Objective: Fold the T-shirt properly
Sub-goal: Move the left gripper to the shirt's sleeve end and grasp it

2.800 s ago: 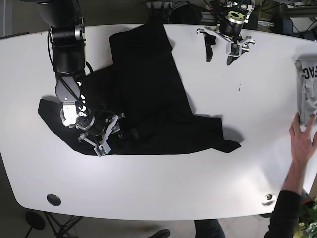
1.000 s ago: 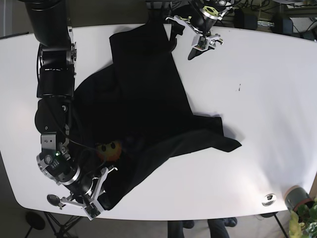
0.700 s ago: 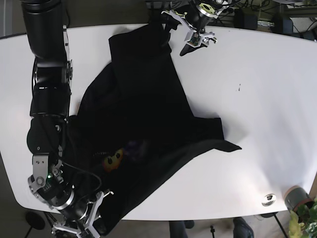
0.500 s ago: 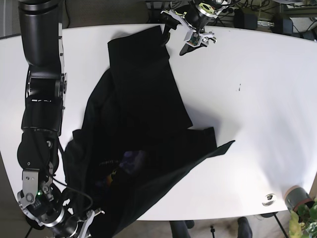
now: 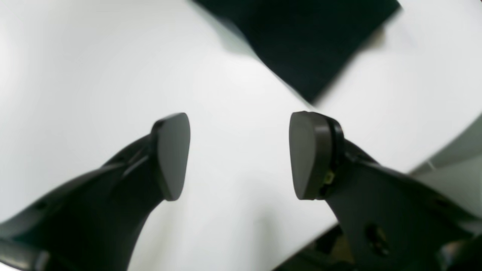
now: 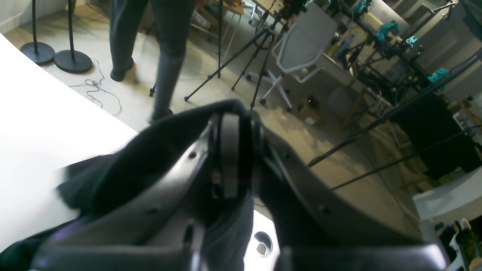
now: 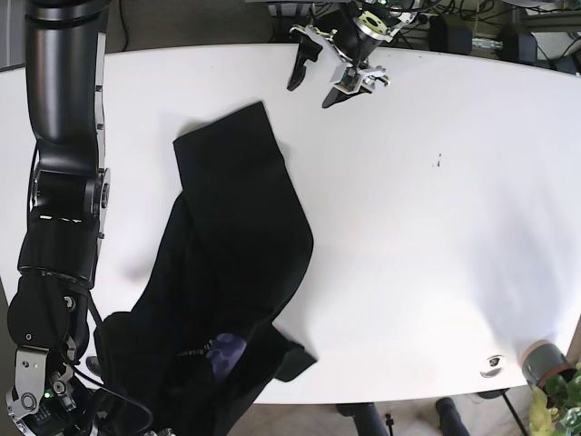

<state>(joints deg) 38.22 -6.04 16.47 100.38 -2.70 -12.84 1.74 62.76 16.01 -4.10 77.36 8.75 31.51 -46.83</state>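
Observation:
The black T-shirt [image 7: 238, 245] lies crumpled in a long diagonal across the white table [image 7: 436, 254], from mid-left down over the front-left edge. A coloured print [image 7: 221, 347] shows near its lower end. My right gripper [image 6: 229, 162] is shut on a bunch of the T-shirt [image 6: 113, 177], beyond the table's front-left corner; in the base view only its arm [image 7: 54, 227] shows. At the back edge my left gripper [image 7: 313, 86] hangs open and holds nothing. In the left wrist view the left gripper [image 5: 241, 154] stands over bare table, with a T-shirt corner [image 5: 312, 41] ahead of it.
A round metal fitting [image 7: 493, 365] and a potted plant [image 7: 549, 377] sit at the front right corner. In the right wrist view a person's legs [image 6: 165, 56], tripods and a white chair [image 6: 305, 45] stand on the floor beyond the table.
The right arm has pulled the shirt toward the front-left, sliding it off the back edge and partly over the front edge. The left gripper shifted left in the base view and stayed open.

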